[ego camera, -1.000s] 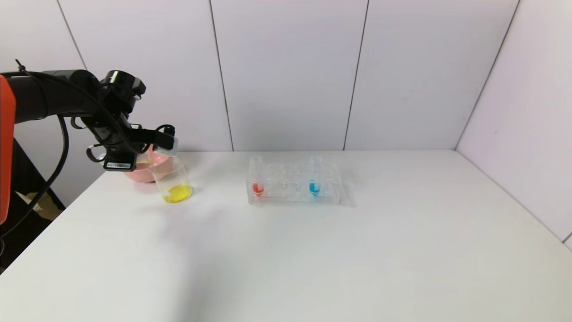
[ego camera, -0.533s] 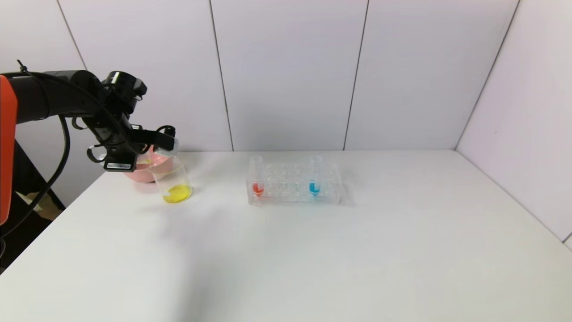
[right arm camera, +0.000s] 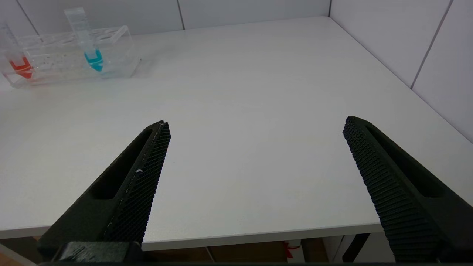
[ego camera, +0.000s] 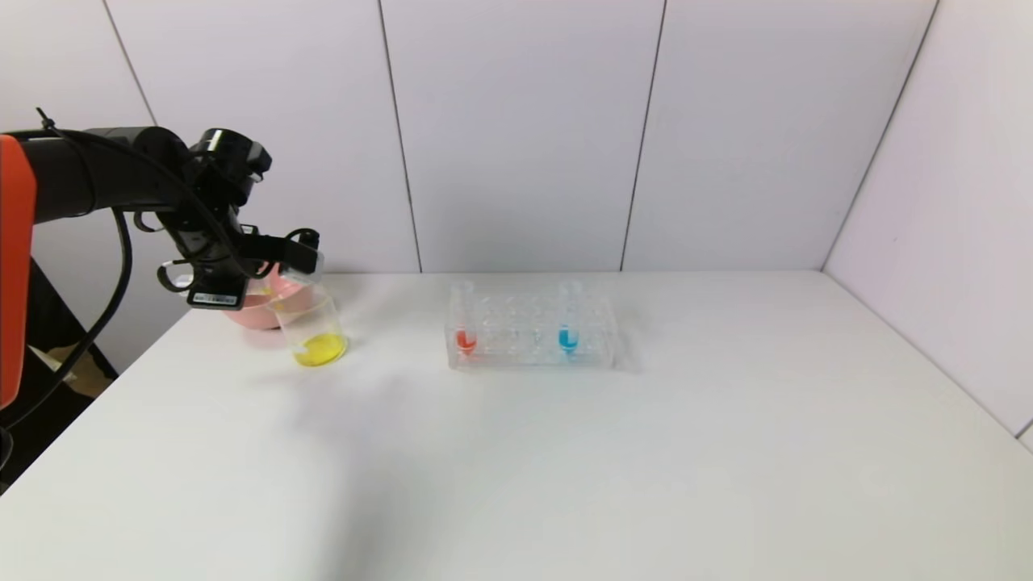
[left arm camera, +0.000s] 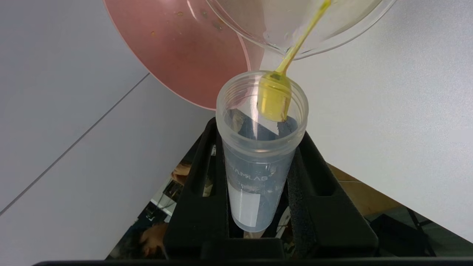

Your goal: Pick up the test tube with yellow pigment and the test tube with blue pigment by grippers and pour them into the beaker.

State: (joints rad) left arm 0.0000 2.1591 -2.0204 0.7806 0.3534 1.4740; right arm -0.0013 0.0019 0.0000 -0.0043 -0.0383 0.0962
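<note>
My left gripper (ego camera: 300, 257) (left arm camera: 260, 133) is shut on the test tube with yellow pigment (left arm camera: 258, 162), which lies tipped with its mouth at the beaker's rim. A thin yellow stream (left arm camera: 295, 51) runs from the tube's mouth into the beaker (ego camera: 311, 323) (left arm camera: 332, 33). Yellow liquid pools in the beaker's bottom. The test tube with blue pigment (ego camera: 569, 323) (right arm camera: 90, 48) stands upright in the clear rack (ego camera: 529, 355) (right arm camera: 118, 48). My right gripper (right arm camera: 257, 123) is open and empty near the table's front edge, out of the head view.
A pink bowl (ego camera: 250, 311) (left arm camera: 184, 48) sits just behind the beaker at the table's far left. A tube with red liquid (ego camera: 464, 323) (right arm camera: 16, 55) stands at the rack's left end. White walls close the back and right of the table.
My left arm has shifted very slightly to the right while keeping the tipped tube at the beaker's rim. The rack and its tubes have not moved.
</note>
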